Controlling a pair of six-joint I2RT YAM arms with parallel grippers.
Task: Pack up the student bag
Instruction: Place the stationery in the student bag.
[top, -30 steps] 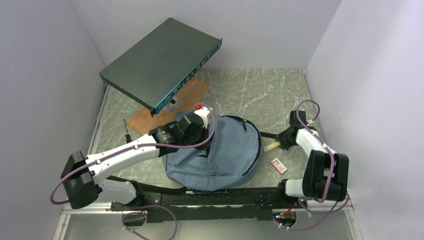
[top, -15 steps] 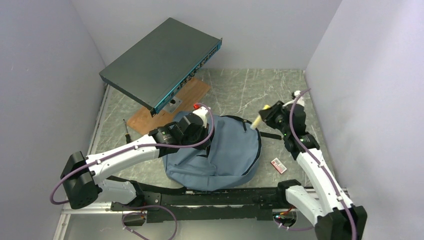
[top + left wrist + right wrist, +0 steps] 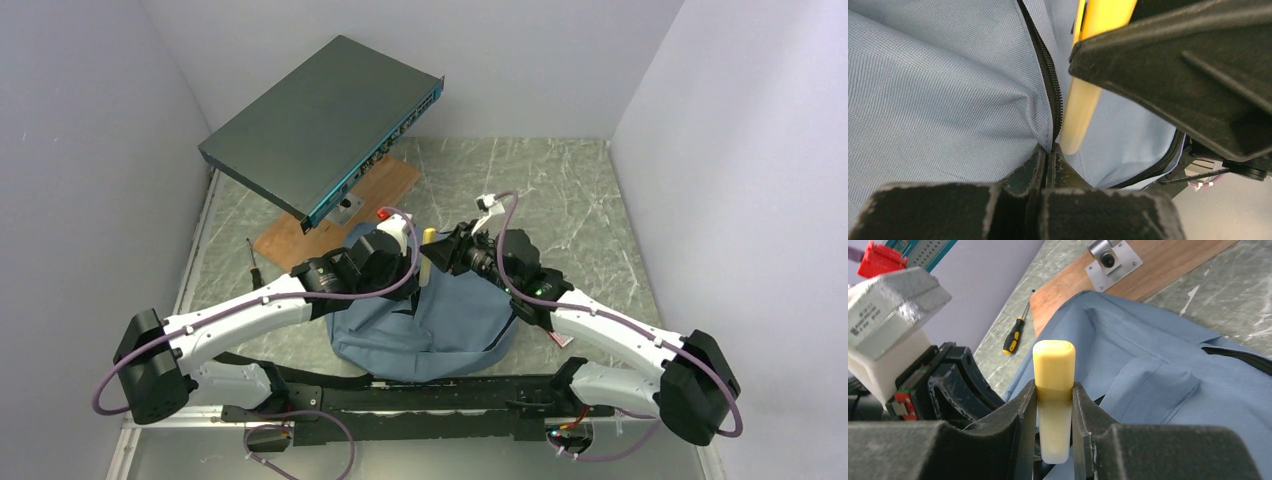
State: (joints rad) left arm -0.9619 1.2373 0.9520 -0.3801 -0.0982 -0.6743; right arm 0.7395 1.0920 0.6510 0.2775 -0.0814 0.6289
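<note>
Student bag (image 3: 455,315), blue-grey with black zipper (image 3: 1045,75) (mouth parted), pinched in left gripper (image 3: 1048,155); right gripper (image 3: 1054,392) clamps yellow-capped tube (image 3: 1054,360) alongside.

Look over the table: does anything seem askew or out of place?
The dark grey metal box at the back left sits tilted above the wooden board. A screwdriver lies loose near the left wall. Nothing looks spilled or damaged.

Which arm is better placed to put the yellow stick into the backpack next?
Right. The right pincer grips the yellow stick at the backpack's opening, while the left pincer is shut on the zipper edge, likely holding it open.
</note>
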